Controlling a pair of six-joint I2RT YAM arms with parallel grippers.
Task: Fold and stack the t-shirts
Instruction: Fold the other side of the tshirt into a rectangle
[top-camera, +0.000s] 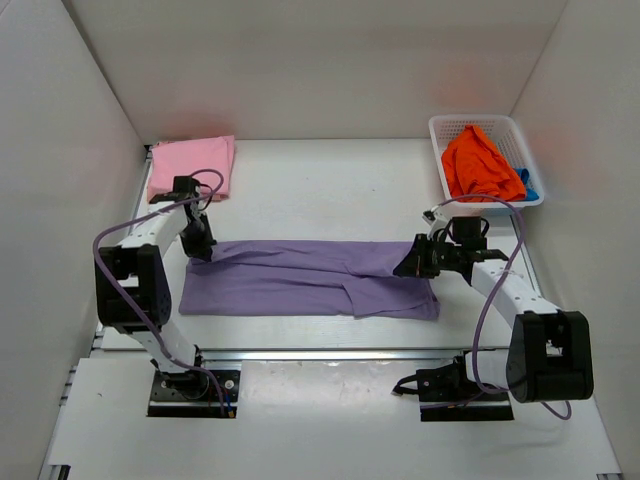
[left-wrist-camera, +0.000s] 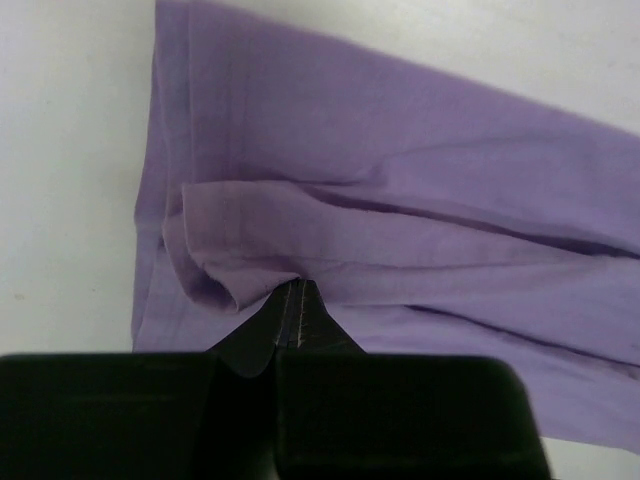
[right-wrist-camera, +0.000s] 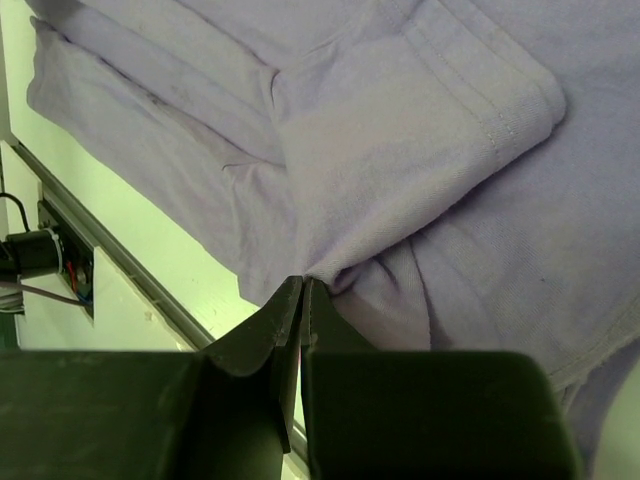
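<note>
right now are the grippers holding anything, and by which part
Both hold the purple t-shirt: the left gripper pinches a fold of cloth at its left end, the right gripper a fold at its right end.

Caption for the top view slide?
Mid-fold: left end effector and right end effector pinch opposite ends of the purple t-shirt; pink t-shirt folded far left.

Shows soft, matt knit cloth in the purple t-shirt (top-camera: 310, 278), creased, hems stitched. Shows the same matt cloth in the pink t-shirt (top-camera: 190, 166) at ten o'clock and the orange t-shirt (top-camera: 480, 163) at two o'clock. Shows smooth white plastic lattice on the basket (top-camera: 470, 120), smooth matt white on the table (top-camera: 330, 190), and dark, smooth, plastic-looking finish on the left gripper (left-wrist-camera: 296, 288) and right gripper (right-wrist-camera: 302, 284).
</note>
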